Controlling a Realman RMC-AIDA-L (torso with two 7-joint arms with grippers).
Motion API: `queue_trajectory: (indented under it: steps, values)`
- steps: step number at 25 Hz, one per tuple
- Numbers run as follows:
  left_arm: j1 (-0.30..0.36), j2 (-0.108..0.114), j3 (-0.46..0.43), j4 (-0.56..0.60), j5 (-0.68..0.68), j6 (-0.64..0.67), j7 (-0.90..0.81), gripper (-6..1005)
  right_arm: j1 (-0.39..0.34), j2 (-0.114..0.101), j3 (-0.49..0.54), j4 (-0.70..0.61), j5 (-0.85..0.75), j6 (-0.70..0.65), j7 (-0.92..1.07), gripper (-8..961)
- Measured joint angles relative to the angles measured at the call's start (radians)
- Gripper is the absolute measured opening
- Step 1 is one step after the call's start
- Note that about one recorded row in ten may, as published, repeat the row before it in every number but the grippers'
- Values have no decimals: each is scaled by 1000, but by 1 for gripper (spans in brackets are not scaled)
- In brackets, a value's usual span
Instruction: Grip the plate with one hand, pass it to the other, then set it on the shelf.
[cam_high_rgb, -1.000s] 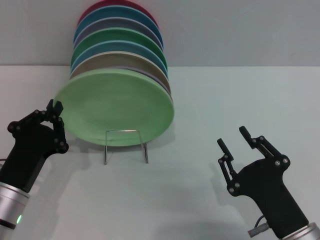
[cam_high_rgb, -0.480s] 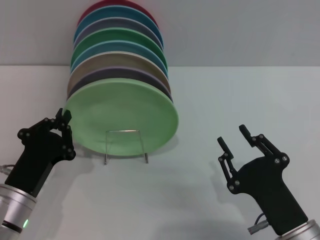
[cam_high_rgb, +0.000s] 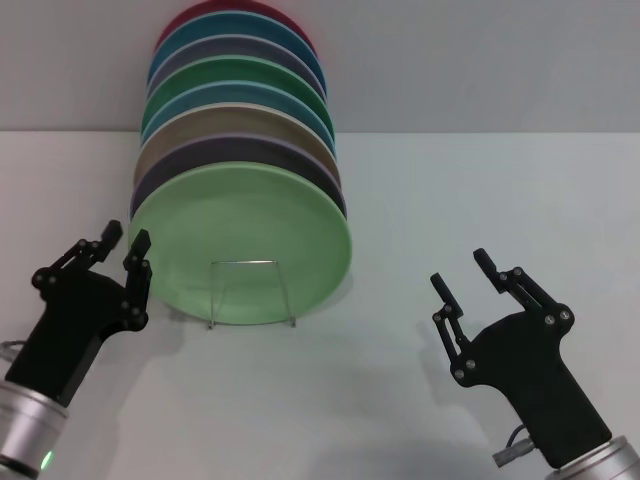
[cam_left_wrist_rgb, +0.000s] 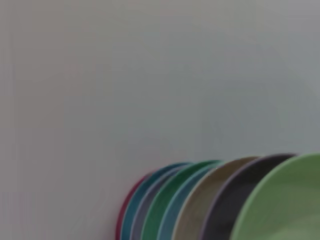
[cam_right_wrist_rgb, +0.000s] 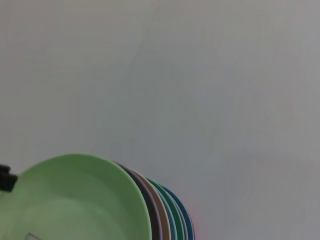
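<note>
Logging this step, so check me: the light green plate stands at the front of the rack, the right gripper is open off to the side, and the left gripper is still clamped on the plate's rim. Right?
Not quite. In the head view the left gripper is open, beside the light green plate, no longer clamped on its rim. The plate does stand at the front of the rack, and the right gripper is open off to the side.

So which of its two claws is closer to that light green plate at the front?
The left. The left gripper sits open right beside the plate, at its rim. The right gripper waits open, well off to the plate's other side.
</note>
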Motion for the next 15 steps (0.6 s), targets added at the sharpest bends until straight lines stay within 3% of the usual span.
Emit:
queue_trajectory:
  steps: [8,13,15]
  values:
    - [101,7,48,0,0,221,-6,298,8,2,109,-60,0,3,112,404]
    - [127,5,42,0,-9,257,-33,383,20,3,188,-122,0,4,211,404]
    - [127,5,42,0,-9,257,-33,544,27,3,221,-158,0,4,264,404]
